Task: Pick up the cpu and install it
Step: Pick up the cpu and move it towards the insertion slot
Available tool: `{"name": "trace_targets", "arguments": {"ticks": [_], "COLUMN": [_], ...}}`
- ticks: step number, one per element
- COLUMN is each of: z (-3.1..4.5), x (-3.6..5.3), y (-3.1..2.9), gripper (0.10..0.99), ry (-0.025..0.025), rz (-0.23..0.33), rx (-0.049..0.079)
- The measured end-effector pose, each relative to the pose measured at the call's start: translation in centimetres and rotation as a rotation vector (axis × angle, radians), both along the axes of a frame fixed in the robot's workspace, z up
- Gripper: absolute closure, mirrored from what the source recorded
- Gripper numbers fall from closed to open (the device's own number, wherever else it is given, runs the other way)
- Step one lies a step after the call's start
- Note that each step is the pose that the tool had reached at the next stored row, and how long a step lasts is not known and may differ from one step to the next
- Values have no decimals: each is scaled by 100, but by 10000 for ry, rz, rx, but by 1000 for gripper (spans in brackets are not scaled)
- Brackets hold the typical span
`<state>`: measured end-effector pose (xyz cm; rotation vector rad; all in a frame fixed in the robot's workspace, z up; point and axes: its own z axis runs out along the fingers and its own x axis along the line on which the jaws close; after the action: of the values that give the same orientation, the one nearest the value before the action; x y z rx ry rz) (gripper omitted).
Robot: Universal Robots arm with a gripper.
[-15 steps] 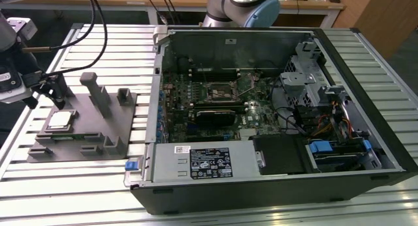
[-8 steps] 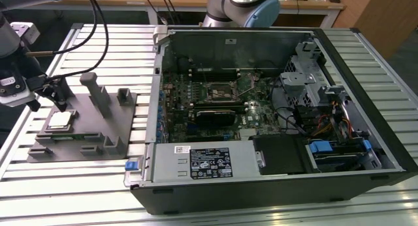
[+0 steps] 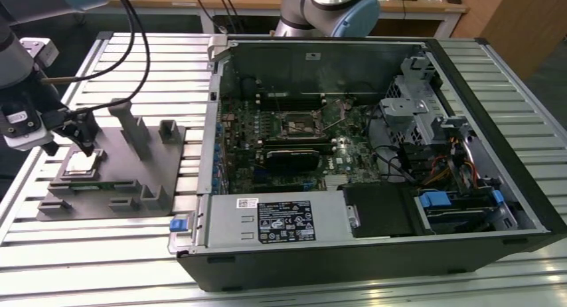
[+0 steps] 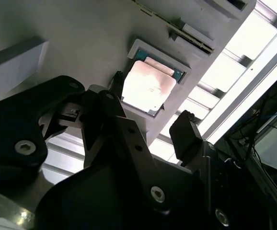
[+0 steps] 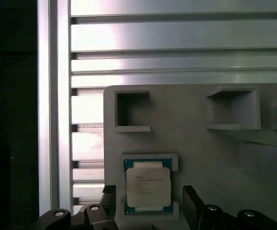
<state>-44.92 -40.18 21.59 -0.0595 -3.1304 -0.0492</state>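
The cpu (image 3: 81, 162), a small square chip with a silver top, lies flat in its pocket near one corner of the grey tray (image 3: 111, 204). Both wrist views show it from above, the cpu (image 5: 148, 186) sitting between pale corner ledges, and the cpu (image 4: 145, 86) glaring under the light. My gripper (image 3: 71, 149) hangs just over it at the exterior view's left. It is open, with one black finger on each side of the chip and a gap to each edge. In the first wrist view the gripper (image 5: 149, 203) straddles the chip; the second shows the gripper (image 4: 150, 103) the same way.
An open computer case (image 3: 372, 154) fills the exterior view's right, with the motherboard's black socket frame (image 3: 299, 126) in its middle. Grey upright blocks (image 3: 135, 127) rise from the tray beside my gripper. The slatted metal table (image 3: 133, 61) runs underneath.
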Motion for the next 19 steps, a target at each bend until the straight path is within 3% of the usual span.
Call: {"name": "trace_targets", "arguments": {"ticks": [12, 14, 15, 19], "z": [-111, -136, -154, -221], "x": [4, 3, 3, 4], "y": [0, 0, 0, -1], "gripper": [424, 412, 353, 353], "ry": [-11, -12, -15, -16], "rz": [126, 125, 126, 125], "rx": [-66, -67, -67, -67]}}
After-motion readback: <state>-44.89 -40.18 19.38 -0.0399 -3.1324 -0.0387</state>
